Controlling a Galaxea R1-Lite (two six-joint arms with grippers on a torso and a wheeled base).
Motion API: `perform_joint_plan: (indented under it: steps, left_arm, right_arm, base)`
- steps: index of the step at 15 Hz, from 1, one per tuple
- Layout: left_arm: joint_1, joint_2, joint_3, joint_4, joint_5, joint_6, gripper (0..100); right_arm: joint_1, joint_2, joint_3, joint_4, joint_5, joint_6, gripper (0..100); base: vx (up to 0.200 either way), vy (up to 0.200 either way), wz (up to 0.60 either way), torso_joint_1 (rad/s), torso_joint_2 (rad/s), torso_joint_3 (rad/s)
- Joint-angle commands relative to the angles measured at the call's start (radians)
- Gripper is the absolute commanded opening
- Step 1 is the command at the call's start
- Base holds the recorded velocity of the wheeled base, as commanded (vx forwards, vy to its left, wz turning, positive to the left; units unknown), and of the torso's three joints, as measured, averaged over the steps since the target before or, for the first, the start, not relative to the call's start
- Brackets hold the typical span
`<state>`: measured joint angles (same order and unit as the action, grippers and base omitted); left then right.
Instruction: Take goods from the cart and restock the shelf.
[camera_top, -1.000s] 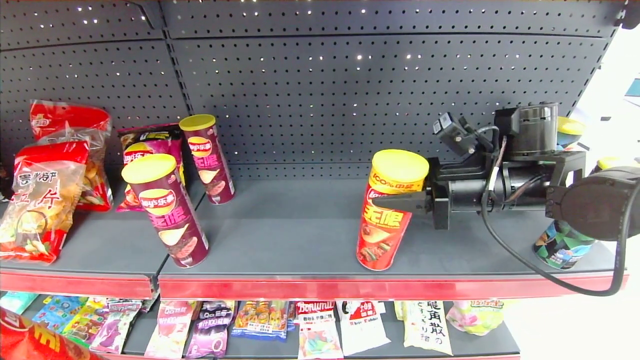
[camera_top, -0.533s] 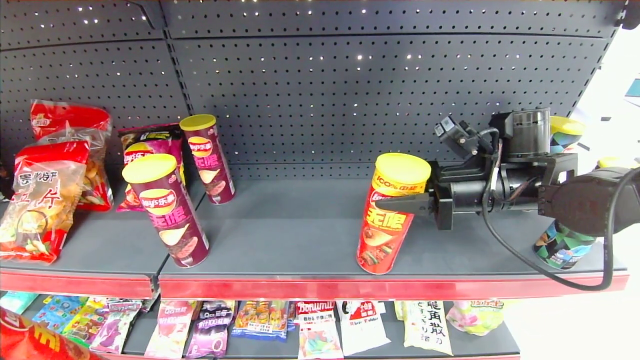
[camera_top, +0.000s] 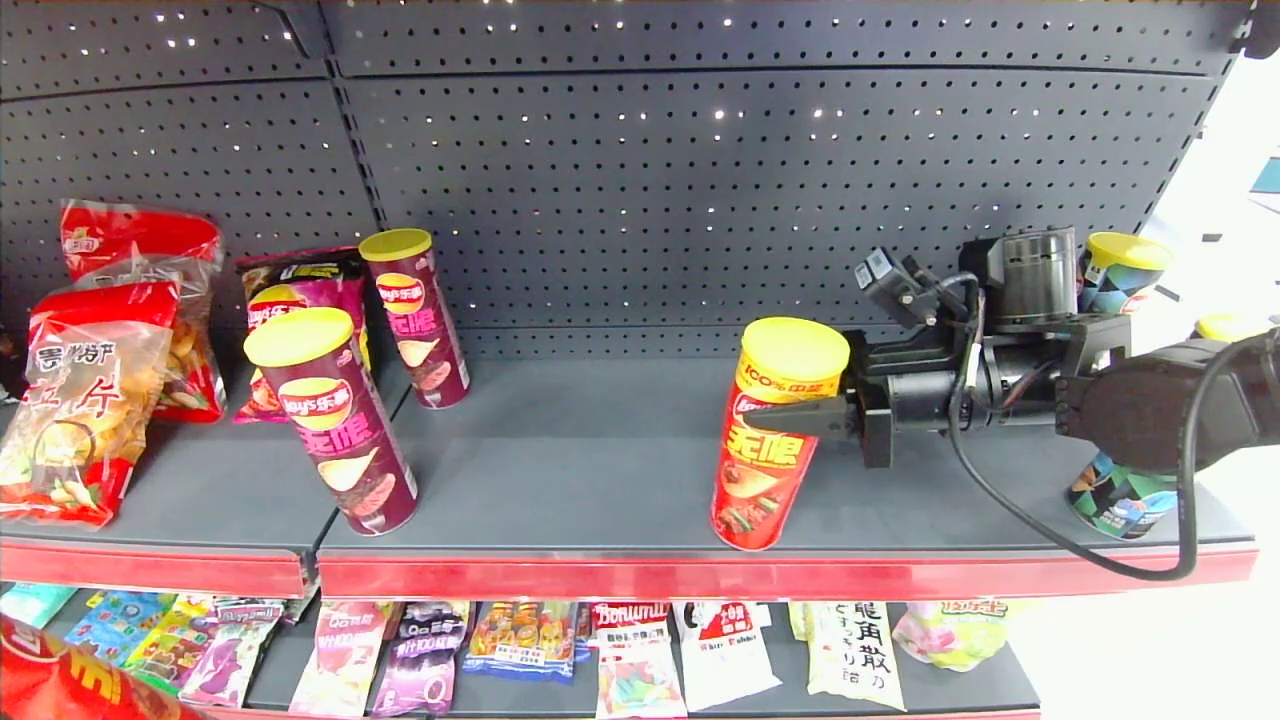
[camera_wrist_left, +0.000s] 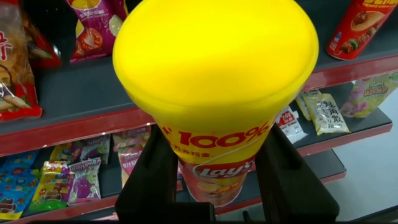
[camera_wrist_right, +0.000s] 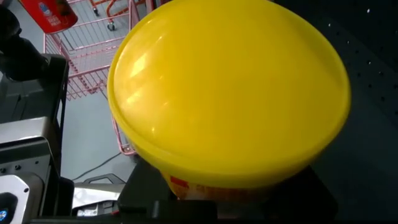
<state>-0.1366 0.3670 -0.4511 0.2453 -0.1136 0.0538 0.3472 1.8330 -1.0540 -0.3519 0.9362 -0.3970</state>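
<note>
Fingers (camera_wrist_left: 149, 183) of left gripper (camera_wrist_left: 217, 186) clamped on yellow-lidded can (camera_wrist_left: 214, 68), held out in front of shelf (camera_wrist_left: 93, 93). Right gripper (camera_top: 790, 415) closed around red can (camera_top: 765, 470), tilted, base on shelf board near front edge. Maroon cans (camera_top: 335, 420) stand farther left.

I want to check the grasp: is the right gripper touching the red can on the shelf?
Touching. In the head view the right gripper presses its near finger flat against the red can, just under the yellow lid, no gap.

A red can (camera_top: 760, 480), yellow lid (camera_top: 795, 348); far can (camera_top: 1115, 498) seemingly teal.
</note>
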Motion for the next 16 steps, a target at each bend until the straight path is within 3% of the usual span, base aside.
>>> perform_joint_plan:
  steps: [1,9,10,16]
  left_arm:
    - [0.0,0.0,0.002,0.0,0.0,0.0,0]
    - [0.0,0.0,-0.001,0.0,0.0,0.0,0]
    - [0.0,0.0,-0.001,0.0,0.0,0.0,0]
    - [0.0,-0.003,-0.001,0.0,-0.001,0.0,0]
  right_arm:
    - [0.001,0.005,0.002,-0.001,0.003,0.0,0]
    - [0.001,0.005,0.008,-0.001,0.009,-0.005,0]
    - [0.001,0.005,0.008,-0.001,0.009,-0.005,100]
    - [0.001,-0.04,0.063,-0.006,-0.011,-0.016,100]
  base:
    - [0.0,0.0,0.0,0.0,0.0,0.0]
    - [0.0,0.0,0.0,0.0,0.0,0.0]
    - [0.0,0.0,0.0,0.0,0.0,0.0]
    - [0.0,0.0,0.0,0.0,0.0,0.0]
